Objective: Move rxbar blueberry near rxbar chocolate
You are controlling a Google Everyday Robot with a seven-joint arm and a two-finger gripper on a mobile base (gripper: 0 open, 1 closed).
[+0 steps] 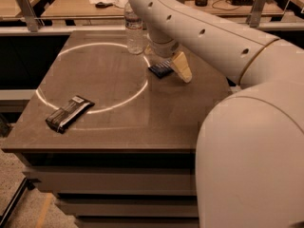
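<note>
**Blue bar is at the tool, black bar waits at the front left**

The tool is at the far side of the desk, right over the rxbar blueberry and near the water bottle. The bar lies flat on the desk. The tool is not clenched on it yet, only placed around it. The rxbar chocolate lies flat near the front left corner, well apart from the blue one.

For this step, first close the tool and make sure the hold on the wrapper is firm — it is thin and may slip. Then move toward the front left, low over the desk and away from the bottle, so the arm does not knock it. Put the blue bar down just beside the black one, not on it.

Both wrappers show pale lines of text, but no brand or word can be read from here.
</note>
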